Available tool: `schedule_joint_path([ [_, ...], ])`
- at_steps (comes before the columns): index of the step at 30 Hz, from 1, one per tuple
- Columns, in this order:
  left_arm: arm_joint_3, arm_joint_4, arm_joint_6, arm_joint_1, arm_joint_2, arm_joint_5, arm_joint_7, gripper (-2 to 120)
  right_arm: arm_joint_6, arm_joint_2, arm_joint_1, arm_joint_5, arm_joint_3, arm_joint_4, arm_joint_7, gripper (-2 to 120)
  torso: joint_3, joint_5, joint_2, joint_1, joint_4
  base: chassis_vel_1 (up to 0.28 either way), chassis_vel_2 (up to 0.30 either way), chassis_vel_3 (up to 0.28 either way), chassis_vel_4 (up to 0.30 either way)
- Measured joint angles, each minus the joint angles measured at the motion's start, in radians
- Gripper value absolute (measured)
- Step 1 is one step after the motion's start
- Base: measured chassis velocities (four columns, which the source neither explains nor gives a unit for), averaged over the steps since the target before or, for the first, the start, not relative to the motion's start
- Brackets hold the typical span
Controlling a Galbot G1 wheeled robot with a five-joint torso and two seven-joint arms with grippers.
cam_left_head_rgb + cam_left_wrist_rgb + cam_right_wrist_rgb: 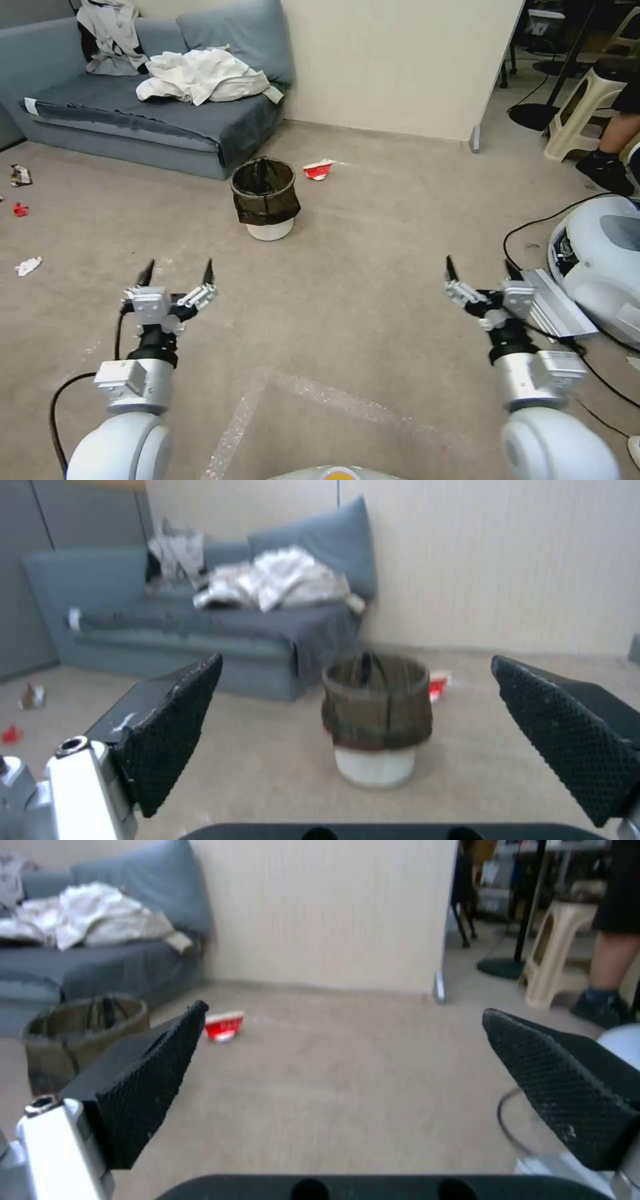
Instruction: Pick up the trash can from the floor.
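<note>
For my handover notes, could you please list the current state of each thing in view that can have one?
Small round white plastic trash can with dark bag: upright on the beige floor, open-topped, ungrasped.
Left hand: open, empty, short of the can.
Right hand: open, empty, off to the can's right.
Red-and-white crumpled wrapper: lying on the floor beyond the can.

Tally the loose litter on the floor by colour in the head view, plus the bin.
Red and white litter: 1, the crushed carton beyond the trash can
Red litter: 1
White litter: 1
Dark wrapper: 1
Trash cans: 1
Total: 5
</note>
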Motion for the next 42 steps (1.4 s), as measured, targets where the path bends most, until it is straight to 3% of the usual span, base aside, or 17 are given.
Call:
schedule_joint_path([
  [1,-0.023,-0.053,0.022,0.024,0.017,-0.029,-0.012,100,-0.009,0.003,-0.009,0.0,-0.004,0.005,-0.001,100,0.0,-0.0009,0.0,0.0,0.0003,0.0,0.0,0.0,0.0],
  [6,-0.052,-0.132,0.039,0.084,0.047,-0.072,-0.025,100,-0.011,0.013,-0.02,-0.013,-0.016,0.005,-0.013,100,0.0,-0.0005,0.0,0.0,0.0006,0.0,0.0,0.0,0.0],
  [19,-0.038,-0.099,-0.031,0.146,0.034,-0.022,-0.019,100,0.002,0.024,-0.024,-0.018,-0.023,-0.022,-0.017,100,0.0,-0.0007,0.0,0.0,0.0003,0.0,0.0,0.0,0.0],
  [42,-0.039,-0.091,-0.034,0.165,0.033,-0.007,-0.011,100,0.02,0.03,-0.028,-0.021,-0.026,-0.012,-0.013,100,0.0,-0.0006,0.0,0.0,0.0003,0.013,0.014,0.012,0.014],
])
